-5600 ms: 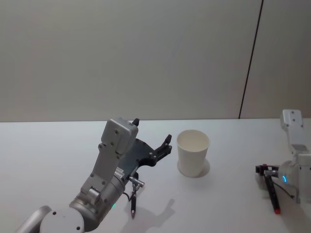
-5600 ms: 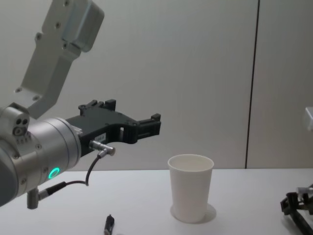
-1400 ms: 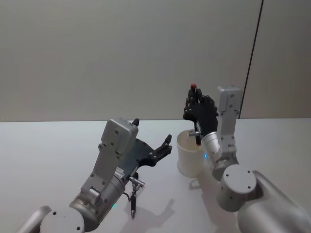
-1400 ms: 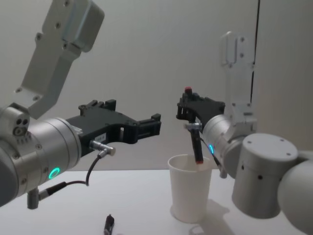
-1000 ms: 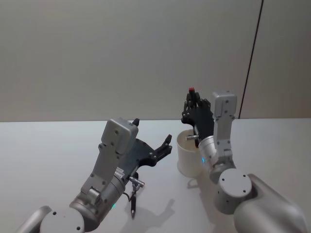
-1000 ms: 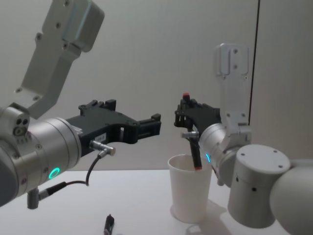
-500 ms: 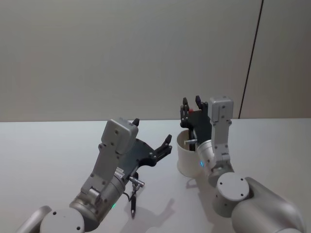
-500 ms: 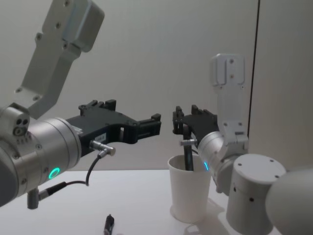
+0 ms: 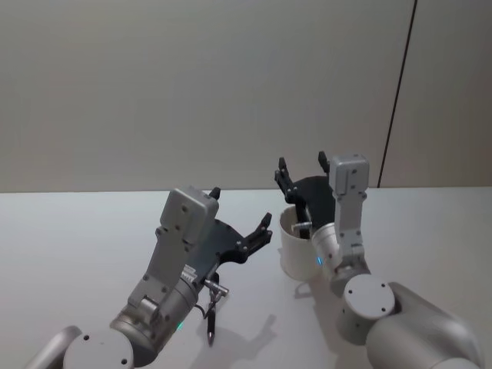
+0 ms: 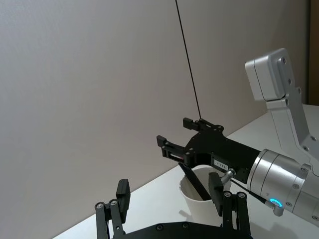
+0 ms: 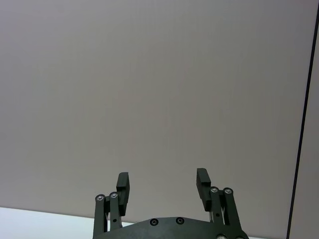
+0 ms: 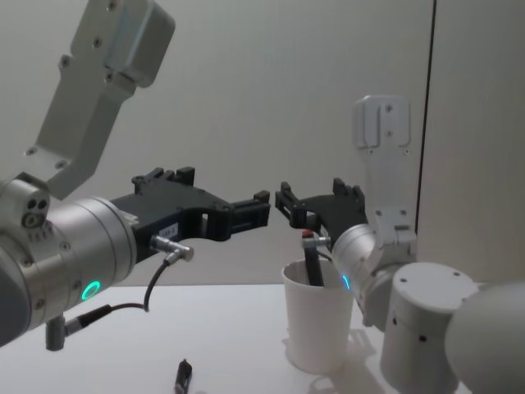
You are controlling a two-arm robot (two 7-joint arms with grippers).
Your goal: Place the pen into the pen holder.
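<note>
- Grey wall (image 9: 154, 92) behind, white table (image 9: 77, 246) in front.
- Step: release at the drop point. Pen (image 12: 312, 267) stands slanted inside the pen holder (image 12: 316, 328), red end just above the rim, and nothing is gripping it.
- Right gripper (image 9: 302, 165) hangs directly over the cup mouth, fingers spread wide and clear of the pen.
- Left gripper (image 9: 241, 207) is parked mid-air just left of the cup, fingers also spread and empty.
- Task looks essentially done. Next move, as I judge it: lift the right arm straight up and back. Its wrist is tight against the cup's near-right side, so any sideways drift could tip the cup.
- Second pen (image 9: 210, 327) lies on the table under the left arm, well apart from the cup.
- View differences: chest and left wrist (image 10: 194, 179) show the pen in the cup. From the head view the right arm covers the cup interior, so I can't confirm the pen there.
- Right wrist view gives its own spread fingers (image 11: 122, 181) against bare wall.
</note>
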